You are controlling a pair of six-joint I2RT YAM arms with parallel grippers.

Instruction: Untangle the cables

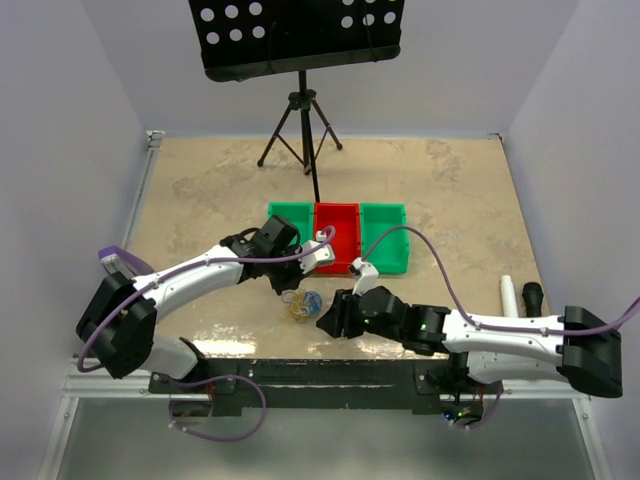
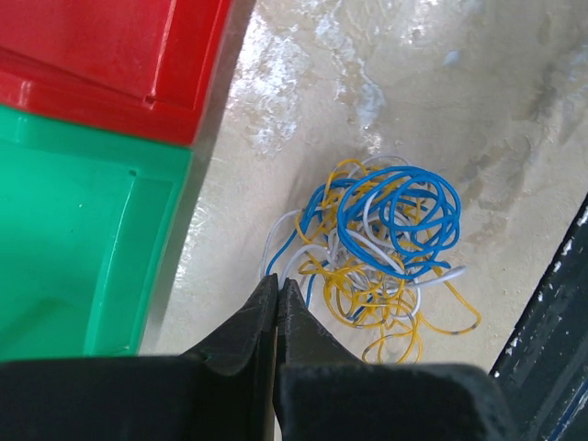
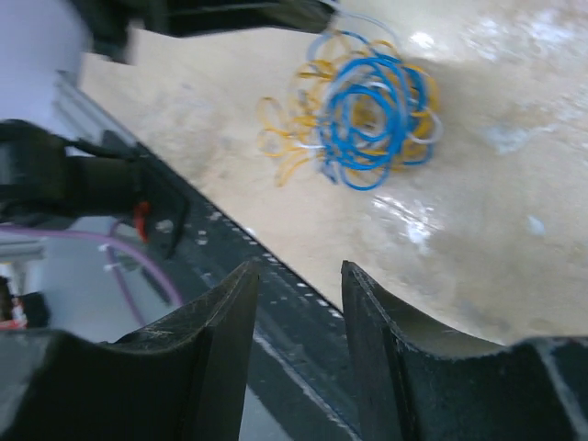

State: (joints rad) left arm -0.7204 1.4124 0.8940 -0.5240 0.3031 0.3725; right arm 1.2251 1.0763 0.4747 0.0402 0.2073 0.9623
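The cables [image 1: 303,305] lie as a small tangle of thin blue, yellow and white strands on the table, just in front of the bins. In the left wrist view the cables [image 2: 386,248] sit right beyond my left gripper [image 2: 277,281]. Its jaws are pressed together at the clump's near edge, where a white strand runs into the tips. My left gripper [image 1: 287,288] comes at the clump from the left. My right gripper [image 3: 299,266] hangs open over the table's front edge with nothing between its fingers. The cables [image 3: 363,106] lie a short way ahead of it. From above, the right gripper [image 1: 326,322] is just right of the clump.
A row of three bins stands behind the cables: green [image 1: 290,215], red [image 1: 336,228], green [image 1: 386,240]. A music stand's tripod [image 1: 300,120] is at the back. A white tube [image 1: 509,295] and a black object [image 1: 533,295] lie at the right. The black front rail [image 1: 300,372] borders the table.
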